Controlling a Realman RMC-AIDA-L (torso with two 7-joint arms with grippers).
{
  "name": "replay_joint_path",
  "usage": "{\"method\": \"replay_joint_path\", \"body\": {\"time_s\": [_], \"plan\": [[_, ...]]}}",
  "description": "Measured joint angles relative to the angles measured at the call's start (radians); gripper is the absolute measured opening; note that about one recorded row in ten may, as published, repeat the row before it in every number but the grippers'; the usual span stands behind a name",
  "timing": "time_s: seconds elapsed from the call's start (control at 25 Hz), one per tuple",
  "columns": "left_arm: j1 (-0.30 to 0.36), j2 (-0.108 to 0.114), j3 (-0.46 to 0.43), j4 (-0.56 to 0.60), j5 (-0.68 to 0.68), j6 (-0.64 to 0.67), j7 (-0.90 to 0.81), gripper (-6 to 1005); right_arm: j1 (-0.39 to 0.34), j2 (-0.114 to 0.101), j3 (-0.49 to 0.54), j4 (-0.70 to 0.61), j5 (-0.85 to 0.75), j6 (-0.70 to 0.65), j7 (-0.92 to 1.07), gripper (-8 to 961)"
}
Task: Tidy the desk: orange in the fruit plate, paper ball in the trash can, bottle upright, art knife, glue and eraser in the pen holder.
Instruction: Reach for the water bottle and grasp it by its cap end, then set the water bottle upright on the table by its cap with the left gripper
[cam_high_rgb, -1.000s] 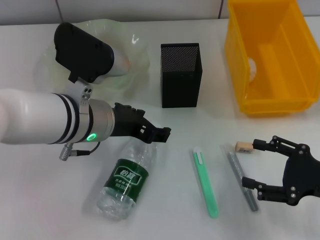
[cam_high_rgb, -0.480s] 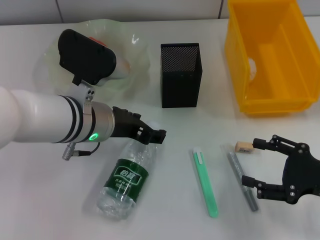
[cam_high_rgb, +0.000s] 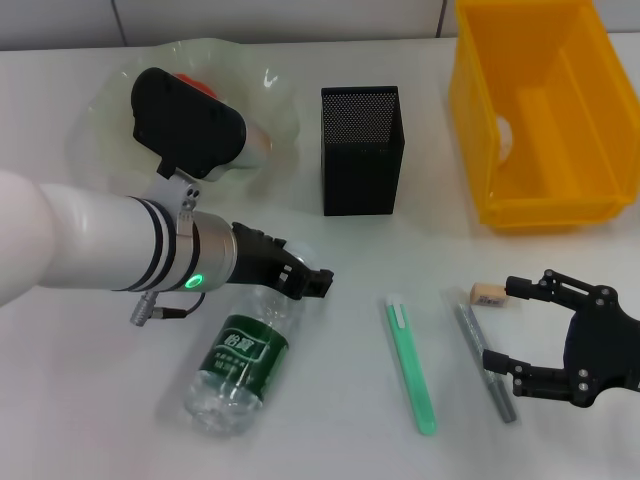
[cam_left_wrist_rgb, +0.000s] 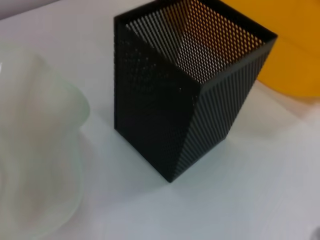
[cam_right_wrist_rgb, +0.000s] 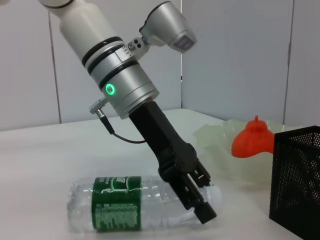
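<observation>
Orange (cam_right_wrist_rgb: 252, 141) in fruit plate (cam_high_rgb: 270, 90); paper ball (cam_high_rgb: 504, 137) in trash can (cam_high_rgb: 470, 150).

We see bright, even light from overhead across the white desk (cam_high_rgb: 330, 440), with only short, soft shadows under the pen holder (cam_high_rgb: 361, 150) and the bottle (cam_high_rgb: 245, 360). Faint glare sits on the fruit plate (cam_high_rgb: 275, 85). In the left wrist view the plate's rim is blurred and the holder looks skewed.
</observation>
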Motion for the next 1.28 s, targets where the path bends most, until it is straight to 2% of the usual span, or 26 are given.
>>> {"method": "replay_joint_path", "body": {"time_s": [0.12, 0.32, 0.44, 0.52, 0.68, 0.72, 0.76, 0.88, 0.92, 0.96, 1.0, 1.08, 1.12, 1.16, 1.28], "plan": [[-0.01, 0.0, -0.004, -0.003, 0.005, 0.03, 0.011, 748, 0.0, 0.0, 0.001, -0.001, 0.0, 0.0, 0.002, 846], [-0.012, 0.001, -0.005, 0.002, 0.008, 0.048, 0.048, 554, 0.0, 0.0, 0.003, -0.005, 0.0, -0.001, 0.006, 846], [-0.011, 0.001, -0.005, 0.005, 0.009, 0.052, 0.067, 494, 0.0, 0.0, 0.003, -0.006, 0.0, -0.005, 0.007, 846], [0.012, 0.005, -0.018, 0.034, 0.003, 0.058, 0.119, 454, 0.0, 0.0, 0.004, -0.008, 0.0, -0.009, 0.011, 846], [0.064, 0.007, -0.077, 0.081, -0.038, 0.059, 0.217, 454, 0.0, 0.0, 0.005, -0.015, 0.0, -0.012, 0.021, 846], [0.105, 0.008, -0.138, 0.107, -0.104, 0.059, 0.312, 454, 0.0, 0.0, 0.005, -0.017, 0.0, -0.012, 0.024, 846], [0.105, 0.008, -0.138, 0.107, -0.104, 0.059, 0.312, 454, -0.001, 0.0, 0.005, -0.018, 0.0, -0.013, 0.027, 845], [0.18, 0.009, -0.243, 0.124, -0.275, 0.056, 0.531, 453, -0.001, 0.0, 0.005, -0.03, 0.0, -0.014, 0.043, 845], [0.23, 0.01, -0.303, 0.125, -0.402, 0.057, 0.711, 453, -0.003, 0.0, 0.004, -0.046, 0.0, -0.014, 0.052, 845], [0.252, 0.01, -0.32, 0.123, -0.445, 0.058, 0.78, 453, -0.005, 0.0, 0.003, -0.053, 0.0, -0.014, 0.056, 845], [0.252, 0.01, -0.32, 0.123, -0.445, 0.058, 0.78, 453, -0.005, 0.0, 0.003, -0.053, 0.0, -0.014, 0.056, 845], [0.291, 0.011, -0.355, 0.112, -0.544, 0.058, 0.918, 453, -0.007, 0.0, 0.0, -0.065, 0.0, -0.015, 0.066, 845], [0.315, 0.011, -0.388, 0.087, -0.636, 0.059, 1.023, 453, -0.007, 0.0, -0.001, -0.068, 0.0, -0.016, 0.071, 845], [0.315, 0.011, -0.388, 0.087, -0.636, 0.059, 1.023, 453, -0.006, 0.0, -0.002, -0.071, 0.0, -0.016, 0.075, 845], [0.332, 0.011, -0.444, 0.025, -0.771, 0.085, 1.166, 452, -0.001, 0.0, -0.003, -0.073, 0.0, -0.016, 0.086, 845]]}}
